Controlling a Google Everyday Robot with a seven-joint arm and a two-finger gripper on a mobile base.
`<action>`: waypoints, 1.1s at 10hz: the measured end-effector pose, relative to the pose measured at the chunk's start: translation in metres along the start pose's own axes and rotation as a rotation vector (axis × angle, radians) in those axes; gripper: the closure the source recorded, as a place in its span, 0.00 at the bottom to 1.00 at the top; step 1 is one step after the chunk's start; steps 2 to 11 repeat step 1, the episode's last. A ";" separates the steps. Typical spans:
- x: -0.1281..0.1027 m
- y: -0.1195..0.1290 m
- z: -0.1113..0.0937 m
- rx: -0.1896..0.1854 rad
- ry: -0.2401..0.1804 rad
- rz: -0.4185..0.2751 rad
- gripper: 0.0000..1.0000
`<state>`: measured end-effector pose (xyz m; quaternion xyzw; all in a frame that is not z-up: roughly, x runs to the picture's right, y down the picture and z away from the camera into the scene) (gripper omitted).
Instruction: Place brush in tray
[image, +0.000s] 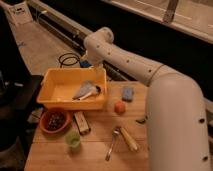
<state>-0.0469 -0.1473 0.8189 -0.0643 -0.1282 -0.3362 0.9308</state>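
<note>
The long slim white-handled brush (86, 94) lies inside the large rectangular yellow plastic tray (56, 102), at its right end. The gripper (95, 67) hangs above the tray's rear right corner. The round orange-red bowl (55, 120) sits before the tray on the wooden worktop (100, 156).

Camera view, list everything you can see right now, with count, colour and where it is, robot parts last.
tray: one, bright yellow, table's back left.
brush: one, white handle, lying inside the tray at its right end.
bowl: one, orange-red, in front of the tray.
cup: one, green, right of the bowl.
block: one, brown, right of the bowl, behind the cup.
sponge: one, blue, right of the tray.
ball: one, orange, before the sponge.
fork: one, metal, front centre.
stick: one, yellowish, beside the fork.
cable: one, black, floor behind.
claw: one, white, above the tray's right end.
</note>
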 end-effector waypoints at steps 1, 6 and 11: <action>0.012 0.003 -0.008 0.002 0.021 0.008 0.20; 0.012 0.003 -0.008 0.002 0.021 0.008 0.20; 0.012 0.003 -0.008 0.002 0.021 0.008 0.20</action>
